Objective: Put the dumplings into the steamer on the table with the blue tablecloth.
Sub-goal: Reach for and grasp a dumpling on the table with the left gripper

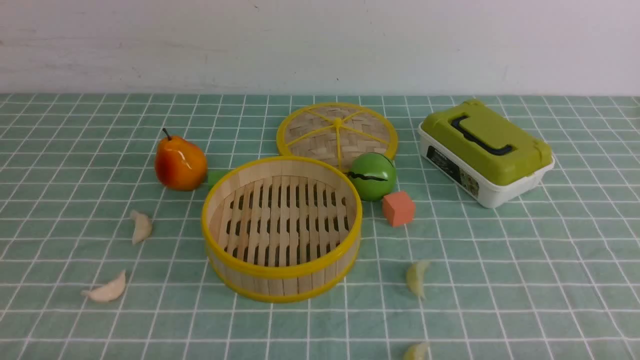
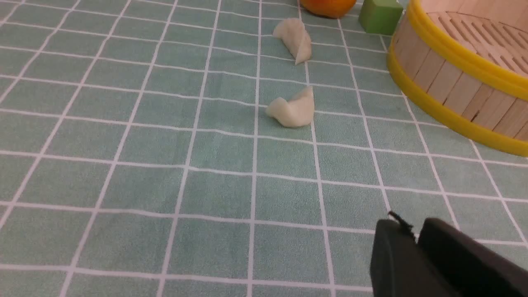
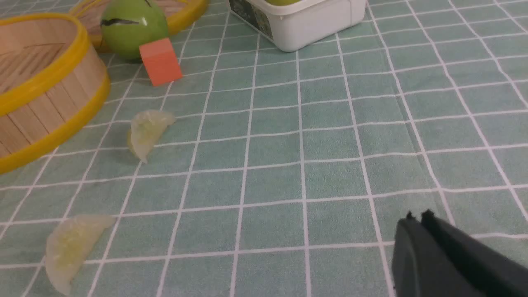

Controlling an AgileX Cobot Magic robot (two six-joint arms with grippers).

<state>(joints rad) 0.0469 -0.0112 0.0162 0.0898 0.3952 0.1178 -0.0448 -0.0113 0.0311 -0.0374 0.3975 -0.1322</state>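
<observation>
The steamer (image 1: 281, 227) stands empty in the middle of the blue tablecloth (image 1: 500, 260). Two cream-white dumplings lie to its left, one nearer the pear (image 1: 141, 226) and one nearer the front (image 1: 106, 290); both show in the left wrist view (image 2: 295, 40) (image 2: 292, 110). Two pale yellow-green dumplings lie to its front right (image 1: 416, 277) (image 1: 415, 351), and in the right wrist view (image 3: 147, 130) (image 3: 70, 247). My left gripper (image 2: 412, 231) and my right gripper (image 3: 416, 218) are shut and empty, low over bare cloth, out of the front view.
The flat woven lid (image 1: 337, 132) lies behind the steamer. A green ball (image 1: 372, 176) and an orange cube (image 1: 398, 208) sit at the steamer's right. A pear (image 1: 180, 162) and a green cube (image 2: 379, 15) sit at its left. A green-lidded white box (image 1: 485, 150) stands at the back right.
</observation>
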